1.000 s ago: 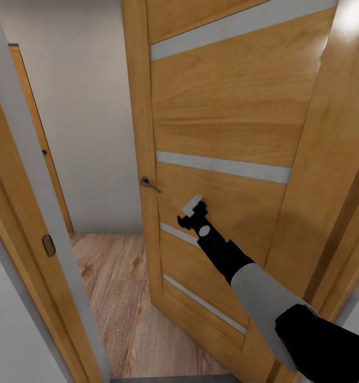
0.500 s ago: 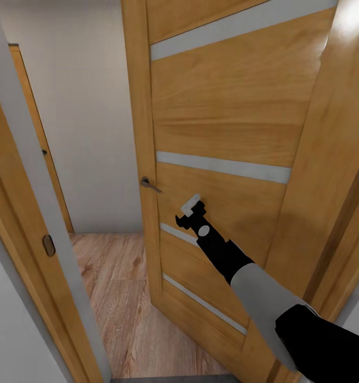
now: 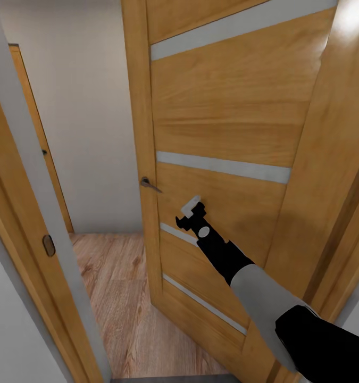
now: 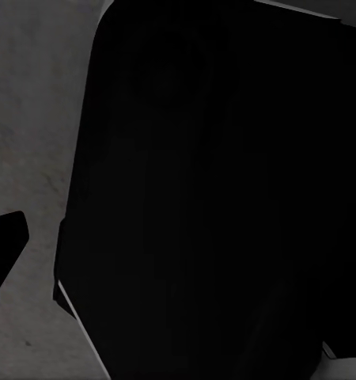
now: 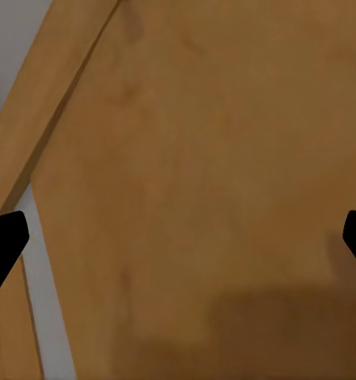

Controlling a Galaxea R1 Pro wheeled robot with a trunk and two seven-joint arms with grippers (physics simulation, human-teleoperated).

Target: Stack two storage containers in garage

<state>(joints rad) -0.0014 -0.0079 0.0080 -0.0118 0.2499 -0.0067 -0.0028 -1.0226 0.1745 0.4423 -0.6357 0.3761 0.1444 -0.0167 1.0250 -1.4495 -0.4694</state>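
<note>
Head view: the right gripper (image 3: 192,208) is stretched against the partly open wooden door (image 3: 222,122), beside its handle (image 3: 149,184); wood plank floor (image 3: 120,287) lies beyond the gap.
Containers: no storage container is in sight here.
Left wrist: a dark shape over grey ground; I cannot tell how the left jaws stand.
Right wrist: jaws spread wide and empty, fingertips (image 5: 5,237) close to the door panel.
Risk: the arm could jam against the door, or the base could clip the frame (image 3: 35,175) in the narrow opening.

2 wooden doors (image 3: 222,133), 4 pale strips, 1 handle (image 3: 149,184), 1 arm (image 3: 264,298).
</note>
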